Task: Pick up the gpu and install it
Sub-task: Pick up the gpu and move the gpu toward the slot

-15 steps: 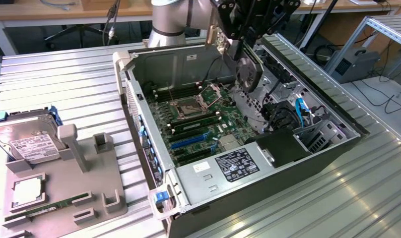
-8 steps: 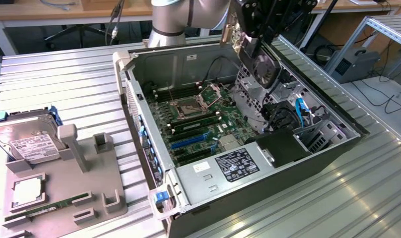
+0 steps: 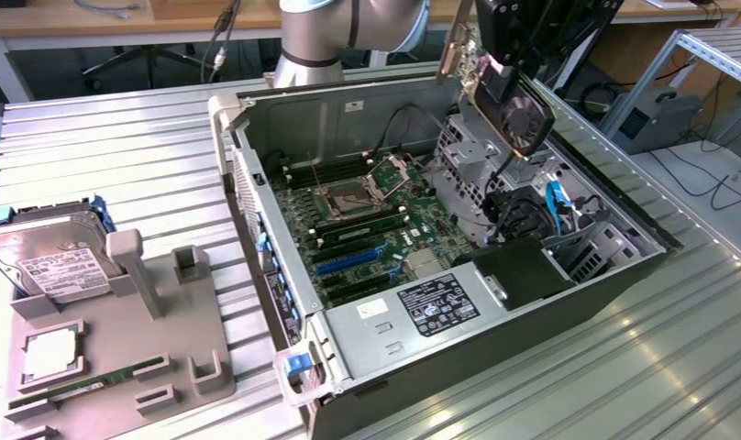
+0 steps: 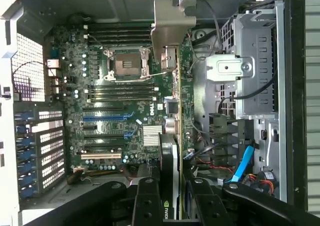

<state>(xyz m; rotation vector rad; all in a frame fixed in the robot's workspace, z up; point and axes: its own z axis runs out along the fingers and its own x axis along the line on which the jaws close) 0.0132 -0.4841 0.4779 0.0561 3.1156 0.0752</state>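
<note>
The gpu [image 3: 519, 112] hangs tilted in the air above the far right corner of the open computer case [image 3: 615, 275]; its black fan face shows and its metal bracket [image 3: 451, 53] points up and to the exterior view's left. My gripper [image 3: 517, 41] is shut on the card's upper edge. In the wrist view the gpu [image 4: 172, 111] is seen edge-on, with the silver bracket [image 4: 172, 21] at its far end, the gripper [image 4: 172, 198] closed on its near end and black fingers [image 4: 146, 198] on either side. Below it lies the motherboard [image 4: 100, 101] with its blue expansion slots [image 3: 349, 261].
A drive cage [image 3: 469, 156], cables and a blue-tipped lead [image 3: 554, 206] fill the case's right side, and a power supply [image 3: 432, 307] sits at its near end. At the exterior view's left, a grey holder tray [image 3: 162, 339] carries a hard drive [image 3: 52, 261], a processor and a memory stick.
</note>
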